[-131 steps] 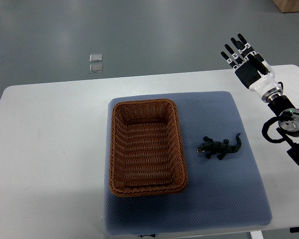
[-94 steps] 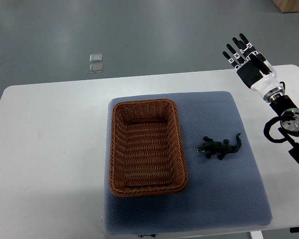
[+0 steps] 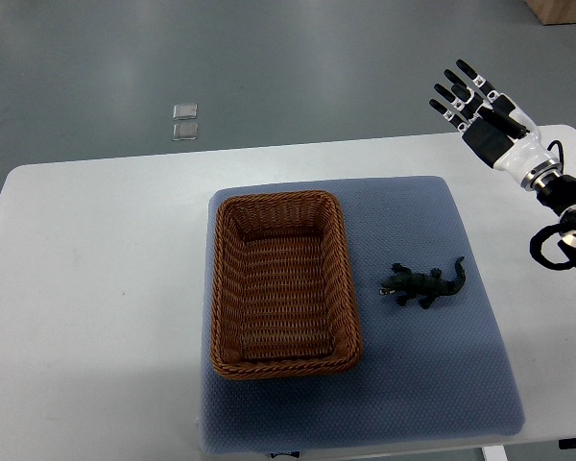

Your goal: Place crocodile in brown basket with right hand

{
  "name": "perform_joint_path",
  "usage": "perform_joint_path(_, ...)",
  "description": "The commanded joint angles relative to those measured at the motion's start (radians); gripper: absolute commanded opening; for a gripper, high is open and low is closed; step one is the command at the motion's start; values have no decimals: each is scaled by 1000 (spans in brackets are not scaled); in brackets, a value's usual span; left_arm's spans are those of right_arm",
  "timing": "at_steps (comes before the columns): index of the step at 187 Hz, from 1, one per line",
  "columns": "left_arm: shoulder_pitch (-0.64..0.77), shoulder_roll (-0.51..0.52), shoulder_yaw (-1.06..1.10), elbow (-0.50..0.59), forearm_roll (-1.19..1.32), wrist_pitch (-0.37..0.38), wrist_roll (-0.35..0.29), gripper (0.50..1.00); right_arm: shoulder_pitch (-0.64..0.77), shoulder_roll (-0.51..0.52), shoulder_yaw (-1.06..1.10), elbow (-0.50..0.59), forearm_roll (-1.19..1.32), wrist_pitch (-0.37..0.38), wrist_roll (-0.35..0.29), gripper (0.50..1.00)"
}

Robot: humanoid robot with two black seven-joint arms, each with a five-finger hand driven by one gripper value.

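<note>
A small dark green toy crocodile (image 3: 422, 284) lies on the blue mat (image 3: 432, 384), just right of the brown wicker basket (image 3: 281, 204), head toward the basket. The basket holds nothing. My right hand (image 3: 472, 99) hovers over the table's far right edge, well beyond the crocodile, with its fingers spread and holding nothing. Its arm (image 3: 557, 202) comes in from the right edge. The left arm does not show.
The mat lies on a white table (image 3: 96, 288). Two small clear squares (image 3: 184, 122) sit on the grey floor beyond the table. A wooden corner (image 3: 562, 10) shows at the top right.
My right hand has drifted slightly up and to the right, away from the crocodile, and its arm has drawn toward the right edge. Crocodile and basket have not moved.
</note>
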Motion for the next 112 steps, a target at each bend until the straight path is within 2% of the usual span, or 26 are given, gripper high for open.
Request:
perform_joint_path(1,0,0,7,2,0,-1,0,1000,30,-46,-5,1,-104,47,-5,928)
perform_joint_path(10,0,0,7,2,0,-1,0,1000,48,-66,-28,1,-183,82,-25,928)
perform_joint_path(23,0,0,7,2,0,-1,0,1000,80,-97,-61,6,-280,83,-60,928)
perform_joint_path(49,0,0,9,0,0,-7,-2,1000,154,-187,-169,87,-503,83,-157,928)
perform_joint_path(76,-2,0,12,-7,1,-14,0,1000,255,-302,-346,231,-705,83,-236,928)
perform_joint_path(98,-9,0,12,-7,1,-14,0,1000,321,-403,-455,404,-737,83,-354,928)
perform_joint_path(112,-11,0,12,-3,1,-16,0,1000,346,-445,-493,481,-739,83,-407,928)
